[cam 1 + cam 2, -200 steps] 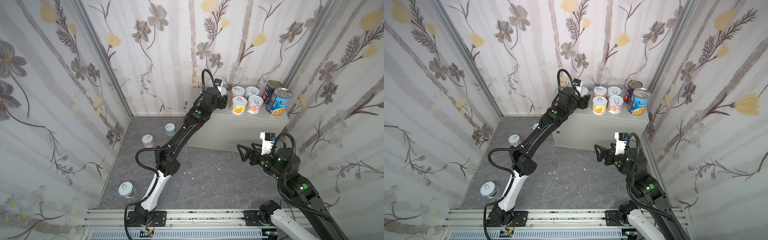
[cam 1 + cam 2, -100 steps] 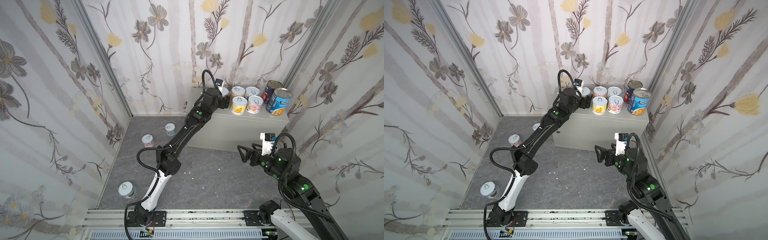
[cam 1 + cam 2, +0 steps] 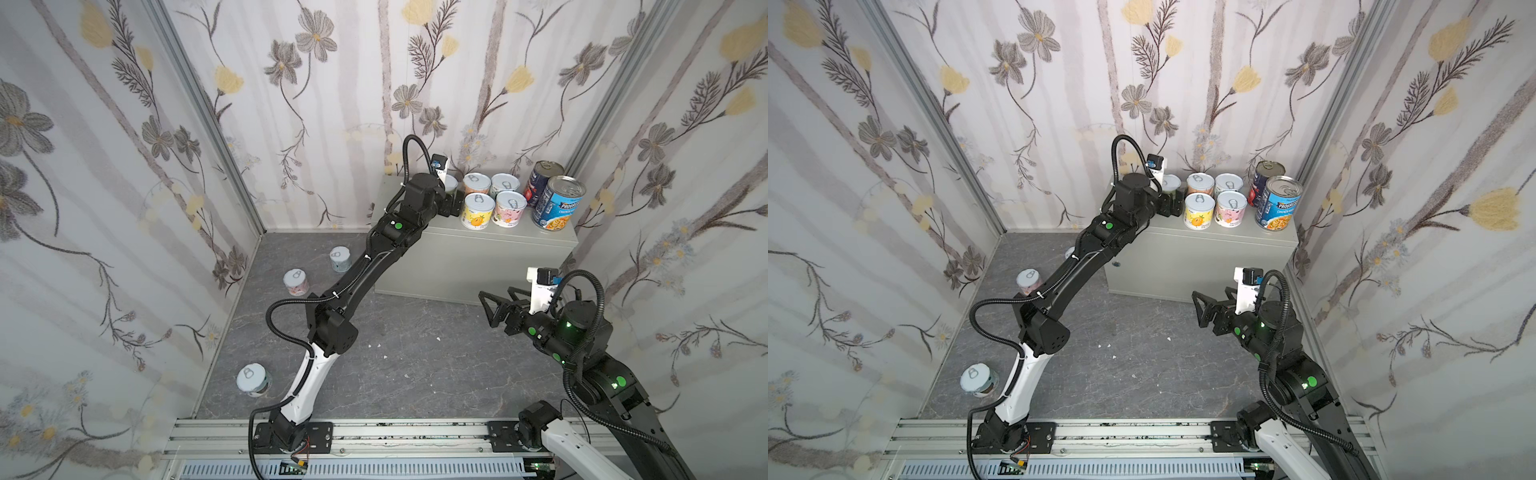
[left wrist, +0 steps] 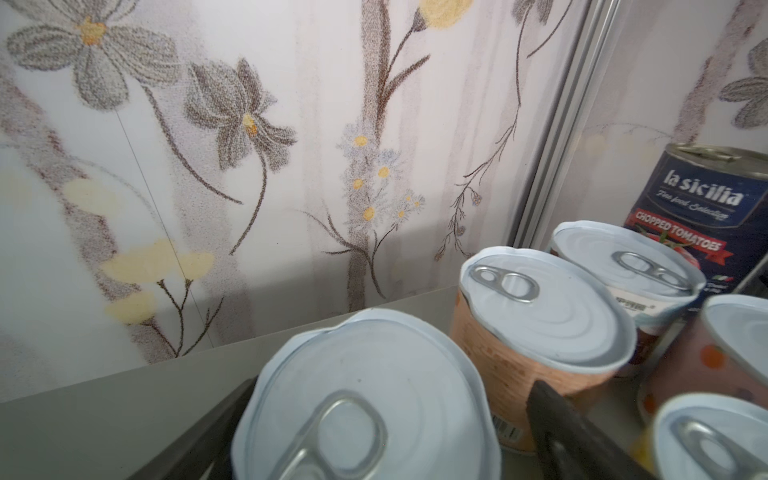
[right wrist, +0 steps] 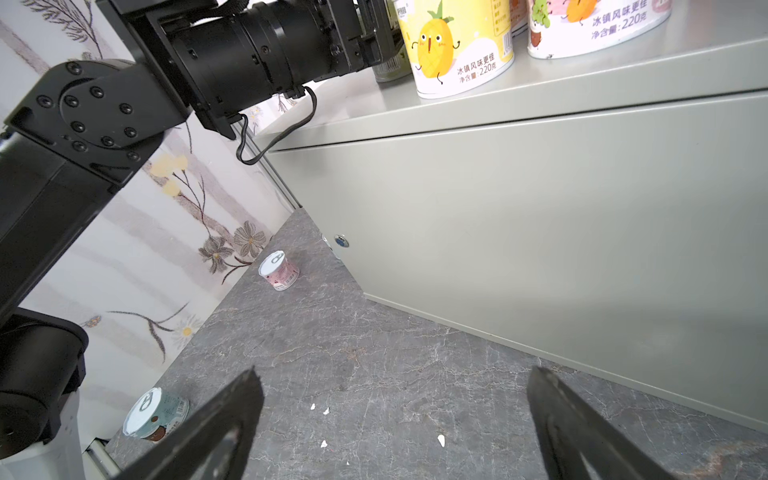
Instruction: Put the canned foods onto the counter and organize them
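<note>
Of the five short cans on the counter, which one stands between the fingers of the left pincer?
The leftmost can of the back row, greenish label: the open left pincer straddles it. The other four stand free to its right.

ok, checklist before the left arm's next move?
1. Left gripper open around the left-end can: ok.
2. Left-end can upright on the counter: ok.
3. Left gripper's finger clear of the orange can: cannot tell, they overlap in the left wrist view.
4. Right gripper open, empty, over the floor and off the counter: ok.
5. All cans on the counter: not ok, three floor cans to fetch.
</note>
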Controlling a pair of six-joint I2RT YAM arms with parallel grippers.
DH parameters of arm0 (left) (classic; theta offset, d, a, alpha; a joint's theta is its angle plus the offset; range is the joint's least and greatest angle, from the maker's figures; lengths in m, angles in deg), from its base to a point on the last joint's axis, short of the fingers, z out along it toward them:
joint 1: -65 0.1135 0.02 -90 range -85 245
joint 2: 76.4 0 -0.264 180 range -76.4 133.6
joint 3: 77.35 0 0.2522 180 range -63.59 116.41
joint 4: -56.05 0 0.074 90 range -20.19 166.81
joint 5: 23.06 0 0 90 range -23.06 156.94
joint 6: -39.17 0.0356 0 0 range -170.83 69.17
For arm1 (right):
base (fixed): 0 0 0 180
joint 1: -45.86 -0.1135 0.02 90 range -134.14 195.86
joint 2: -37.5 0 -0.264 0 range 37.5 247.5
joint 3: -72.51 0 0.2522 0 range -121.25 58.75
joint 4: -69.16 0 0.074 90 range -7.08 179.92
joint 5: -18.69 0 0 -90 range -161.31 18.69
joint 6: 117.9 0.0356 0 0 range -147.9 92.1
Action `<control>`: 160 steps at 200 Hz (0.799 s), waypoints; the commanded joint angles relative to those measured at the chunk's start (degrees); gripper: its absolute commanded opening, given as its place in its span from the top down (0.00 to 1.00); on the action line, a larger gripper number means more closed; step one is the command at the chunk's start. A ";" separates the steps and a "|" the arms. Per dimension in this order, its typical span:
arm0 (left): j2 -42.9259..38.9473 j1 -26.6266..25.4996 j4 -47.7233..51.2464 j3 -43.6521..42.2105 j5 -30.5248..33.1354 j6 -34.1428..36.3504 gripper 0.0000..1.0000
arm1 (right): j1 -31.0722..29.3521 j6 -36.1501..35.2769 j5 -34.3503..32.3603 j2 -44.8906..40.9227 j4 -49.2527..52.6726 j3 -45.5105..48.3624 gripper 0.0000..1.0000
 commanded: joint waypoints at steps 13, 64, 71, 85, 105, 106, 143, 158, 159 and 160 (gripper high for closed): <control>-3.55 -0.20 -1.60 -1.33 -0.06 1.77 0.00 | -0.06 -0.38 -0.27 0.06 0.53 -1.24 0.00; -11.57 -0.06 -1.60 -6.62 1.92 2.76 0.02 | 0.00 -0.16 0.08 0.15 0.10 -1.95 0.00; -13.02 0.08 -1.60 -7.96 1.80 2.55 0.06 | -0.06 -0.09 0.16 0.24 0.04 -1.93 0.00; -15.62 0.45 -1.55 -10.93 1.36 1.91 0.14 | -0.08 0.10 0.21 0.39 -0.25 -1.93 0.00; -19.00 0.84 -1.51 -15.82 0.11 0.89 0.25 | -0.06 0.27 0.38 0.67 -0.68 -1.88 0.00; -19.20 0.87 -1.51 -16.15 0.02 0.83 0.26 | -0.06 0.27 0.38 0.68 -0.69 -1.90 0.00; -23.44 0.81 -1.59 -25.31 -2.59 -0.95 0.33 | -0.06 0.63 0.65 1.12 -1.56 -1.50 0.00; -23.95 0.88 -1.60 -27.79 -3.63 -1.42 0.34 | -0.04 0.80 0.91 1.29 -2.05 -1.15 0.00; -23.91 0.88 -1.60 -27.93 -3.69 -1.42 0.34 | -0.02 0.80 0.91 1.29 -2.08 -1.14 0.00; -23.94 0.89 -1.60 -28.05 -3.77 -1.42 0.34 | -0.01 0.81 0.91 1.29 -2.09 -1.09 0.00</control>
